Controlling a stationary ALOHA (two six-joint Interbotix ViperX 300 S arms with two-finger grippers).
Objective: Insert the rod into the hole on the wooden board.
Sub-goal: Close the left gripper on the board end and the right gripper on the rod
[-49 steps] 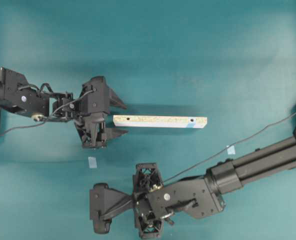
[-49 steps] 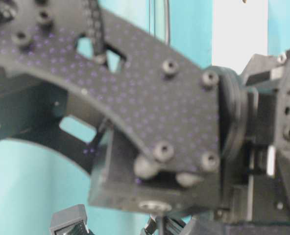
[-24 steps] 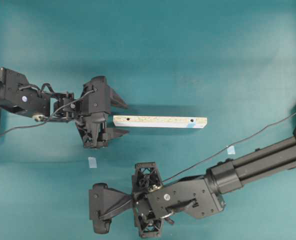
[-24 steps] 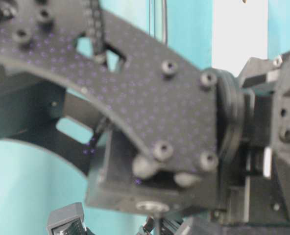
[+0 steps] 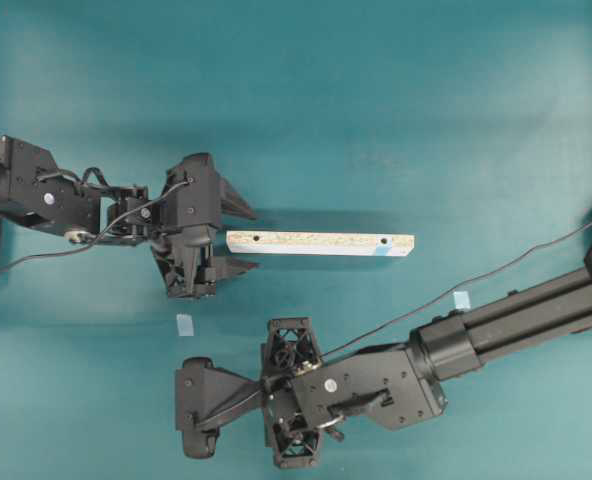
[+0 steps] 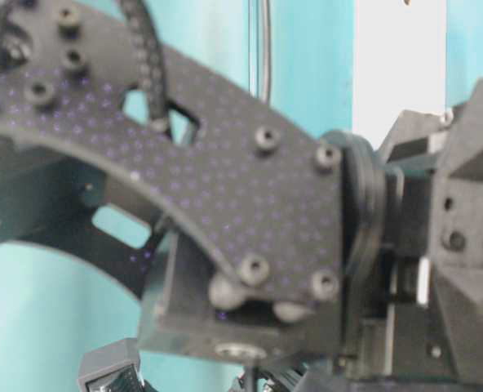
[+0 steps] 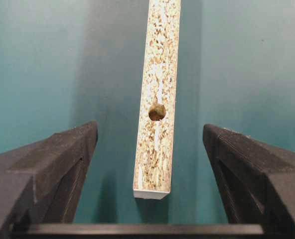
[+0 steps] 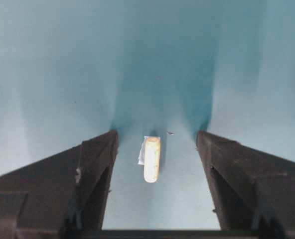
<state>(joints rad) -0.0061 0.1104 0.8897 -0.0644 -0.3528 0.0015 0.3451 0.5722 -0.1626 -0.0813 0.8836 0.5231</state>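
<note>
Your right claw [image 8: 155,149] points down at the teal table, jaws wide, holding nothing; the short cream-white cylindrical rod [image 8: 151,159] lies between them. Your left claw [image 7: 150,149], equally wide, frames the speckled beige particleboard strip's [image 7: 160,74] plain end.
</note>
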